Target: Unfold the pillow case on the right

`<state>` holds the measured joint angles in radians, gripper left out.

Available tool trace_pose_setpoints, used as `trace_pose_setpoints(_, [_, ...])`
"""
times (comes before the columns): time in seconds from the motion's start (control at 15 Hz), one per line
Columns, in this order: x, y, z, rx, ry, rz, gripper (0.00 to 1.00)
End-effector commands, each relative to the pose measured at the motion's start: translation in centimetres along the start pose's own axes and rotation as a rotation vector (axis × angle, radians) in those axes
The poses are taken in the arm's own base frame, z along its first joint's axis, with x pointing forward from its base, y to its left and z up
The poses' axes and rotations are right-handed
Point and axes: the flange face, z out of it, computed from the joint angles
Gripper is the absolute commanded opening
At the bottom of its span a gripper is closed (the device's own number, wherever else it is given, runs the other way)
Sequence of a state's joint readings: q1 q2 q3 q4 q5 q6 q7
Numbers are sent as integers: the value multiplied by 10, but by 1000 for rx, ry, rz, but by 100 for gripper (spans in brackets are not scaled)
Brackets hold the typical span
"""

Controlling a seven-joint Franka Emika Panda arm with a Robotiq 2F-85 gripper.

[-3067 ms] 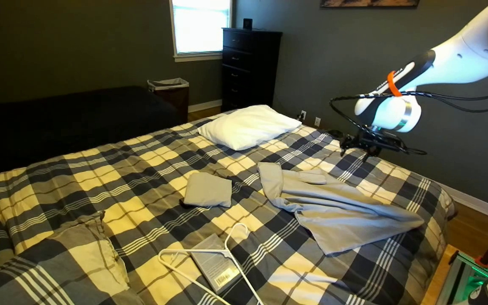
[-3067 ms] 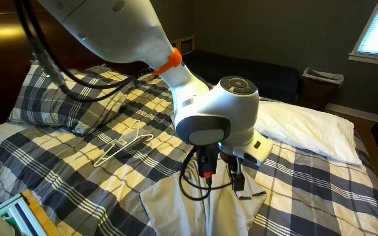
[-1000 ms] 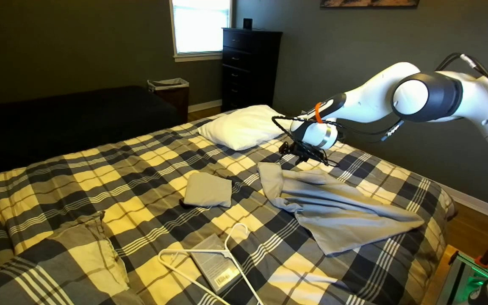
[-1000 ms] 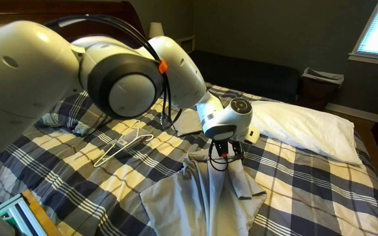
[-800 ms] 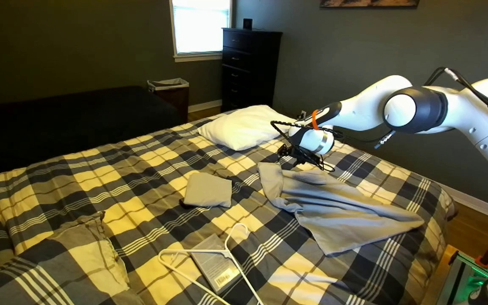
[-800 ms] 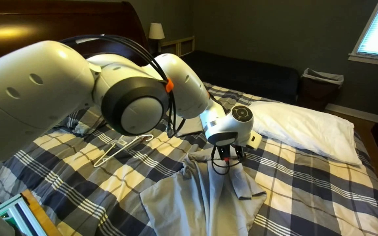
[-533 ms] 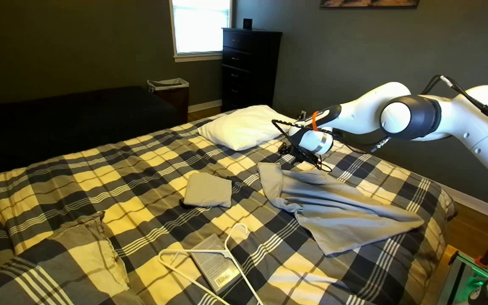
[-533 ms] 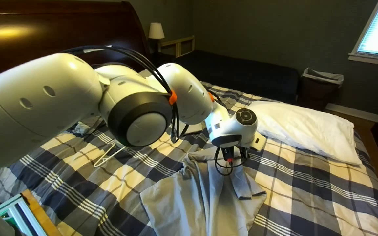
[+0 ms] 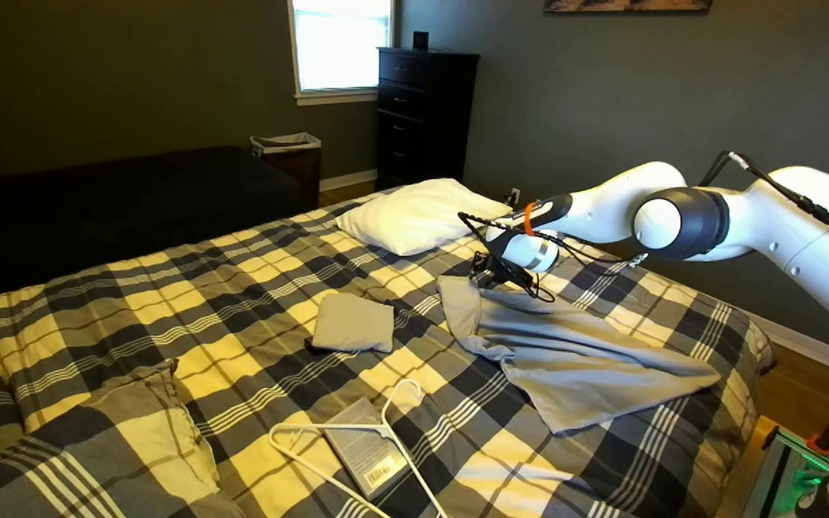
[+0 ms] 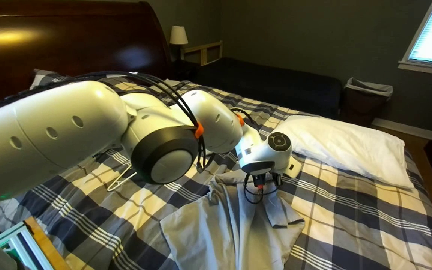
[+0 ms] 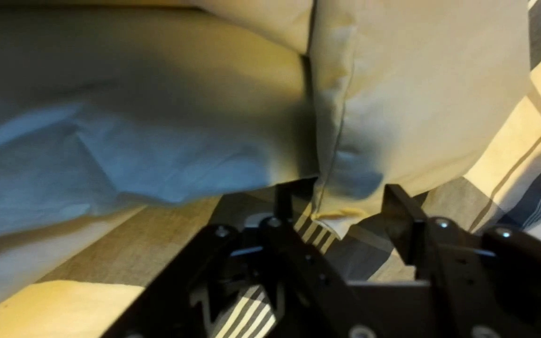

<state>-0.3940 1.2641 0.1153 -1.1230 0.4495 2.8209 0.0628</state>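
The pillow case (image 9: 587, 367) is a large rumpled grey-beige sheet on the plaid bed, also in an exterior view (image 10: 216, 232). It has long folds and a folded-over flap. My gripper (image 9: 483, 279) is low over its far end, on the side toward the white pillow; it also shows in an exterior view (image 10: 267, 183), fingertips hidden there. In the wrist view the gripper (image 11: 338, 201) is open. A seamed, pointed corner of the pillow case (image 11: 421, 89) lies between the fingers. I see no grip on it; whether a fingertip touches it I cannot tell.
The plump white pillow (image 9: 422, 216) lies just beyond the gripper. A small folded grey cloth (image 9: 353, 322) lies beside the pillow case. A white hanger (image 9: 387, 430) and a flat box (image 9: 370, 450) lie nearer the camera. Plaid pillows (image 9: 119, 439) lie at one end.
My arm has reached out over the bed and come down, bringing the gripper from above the bed's edge to the far end of the pillow case. The pillow case has not visibly moved.
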Motion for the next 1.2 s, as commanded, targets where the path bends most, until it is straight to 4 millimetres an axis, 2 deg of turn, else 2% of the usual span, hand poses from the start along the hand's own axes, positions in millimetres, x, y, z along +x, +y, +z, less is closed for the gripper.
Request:
trace_pose_setpoints(0.0, [-1,1,17,8,-5,27,23])
trace_pose_setpoints(0.2, [-1,3,22,7,-5,37,0])
trace_pose_setpoints(0.4, [-2,3,26,11,-4,49,0])
trace_pose_setpoints(0.53, [-4,-14,19,51,-23,28,0])
trace_pose_setpoints(0.67, [-13,-59,1,158,-40,-74,0])
trace_pose_setpoints(0.93, [-45,-165,-35,311,-40,-267,0])
trace_pose_setpoints(1.0, [-50,-185,-44,362,-56,-306,0])
trace_pose_setpoints(1.07, [-53,-201,-53,410,-70,-344,0])
trace_pose_setpoints(1.13, [-46,-187,-39,356,-35,-277,1])
